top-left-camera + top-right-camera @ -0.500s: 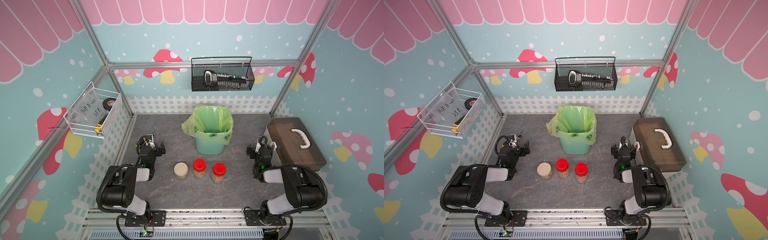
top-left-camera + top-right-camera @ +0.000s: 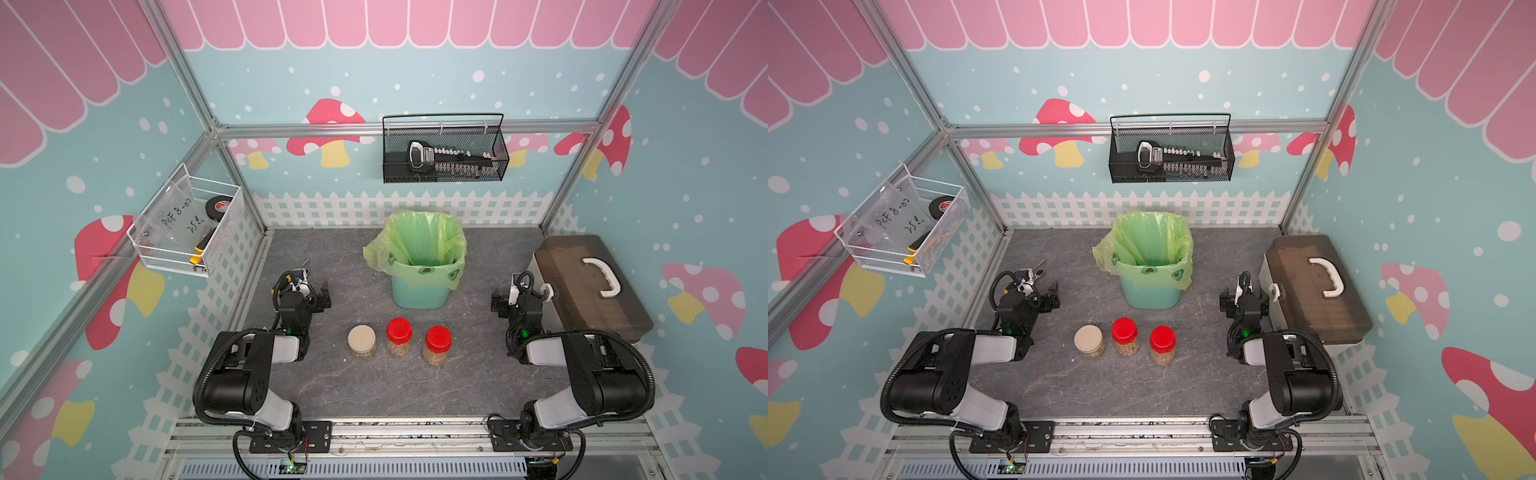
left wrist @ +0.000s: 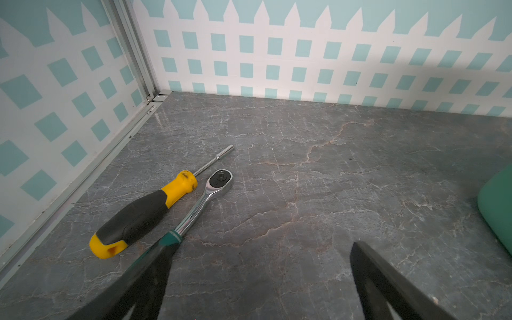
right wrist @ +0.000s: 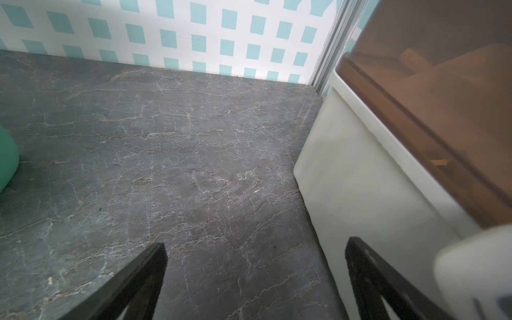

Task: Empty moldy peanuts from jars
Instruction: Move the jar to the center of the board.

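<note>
Your three clear, round-lidded jars (image 2: 399, 332) stand capped in a row at the middle of the bench (image 2: 374, 392), tan peanuts (image 2: 397, 351) showing through their walls. The teal bin (image 2: 419, 294) with its crinkly green bag (image 2: 419, 239) sits just behind, likely for a short tip. The left gripper (image 3: 261, 246) and right gripper (image 4: 255, 243) hang spread wide and empty near the side edges.

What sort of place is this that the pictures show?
Probably a staged robot test booth, not a home: an aluminium frame, printed mushroom wallpaper, and two mounted robot arms, the left arm and the right arm.
</note>
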Controlling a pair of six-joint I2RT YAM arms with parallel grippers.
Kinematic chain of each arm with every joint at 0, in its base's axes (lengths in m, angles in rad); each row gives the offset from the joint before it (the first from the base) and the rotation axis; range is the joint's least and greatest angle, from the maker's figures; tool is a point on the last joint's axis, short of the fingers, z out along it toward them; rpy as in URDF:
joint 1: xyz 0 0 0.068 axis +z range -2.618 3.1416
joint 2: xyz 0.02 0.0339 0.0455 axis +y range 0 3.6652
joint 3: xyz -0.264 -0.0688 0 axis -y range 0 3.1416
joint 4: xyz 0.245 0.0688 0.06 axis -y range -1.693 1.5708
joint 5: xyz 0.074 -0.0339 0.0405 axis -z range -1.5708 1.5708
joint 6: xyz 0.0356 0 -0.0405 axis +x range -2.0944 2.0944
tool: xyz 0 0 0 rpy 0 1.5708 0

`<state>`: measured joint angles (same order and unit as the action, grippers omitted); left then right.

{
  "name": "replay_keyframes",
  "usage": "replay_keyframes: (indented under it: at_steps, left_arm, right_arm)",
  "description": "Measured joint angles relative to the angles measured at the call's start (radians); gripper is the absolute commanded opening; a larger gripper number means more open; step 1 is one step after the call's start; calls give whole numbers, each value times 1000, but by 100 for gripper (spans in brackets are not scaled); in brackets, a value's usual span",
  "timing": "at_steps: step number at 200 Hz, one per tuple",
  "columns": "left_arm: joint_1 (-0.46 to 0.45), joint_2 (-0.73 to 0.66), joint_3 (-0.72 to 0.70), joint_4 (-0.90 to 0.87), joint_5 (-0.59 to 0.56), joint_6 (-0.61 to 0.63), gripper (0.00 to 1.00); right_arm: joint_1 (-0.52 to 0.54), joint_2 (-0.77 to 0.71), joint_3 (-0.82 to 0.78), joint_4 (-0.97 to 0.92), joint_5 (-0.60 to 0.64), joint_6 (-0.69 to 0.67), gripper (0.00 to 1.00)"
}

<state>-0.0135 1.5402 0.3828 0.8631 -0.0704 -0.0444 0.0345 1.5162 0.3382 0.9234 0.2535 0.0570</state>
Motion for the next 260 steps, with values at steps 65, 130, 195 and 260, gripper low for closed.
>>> replay_keyframes:
  at_steps: [65, 130, 195, 260]
  left_arm:
    - [-25, -28, 2, -30, -90, -4, 100]
    - [-66, -424, 217, -424, -183, -220, 90]
    - [-267, -769, 126, -802, -107, -335, 84]
    - [-602, -1102, -10, -1100, -218, -444, 94]
  right_arm:
    - [1, -14, 0, -19, 30, 5, 99]
    - [5, -296, 336, -587, 76, 189, 70]
    - [98, -374, 567, -1046, -541, 248, 50]
    - [490, -467, 620, -1398, -616, 216, 62]
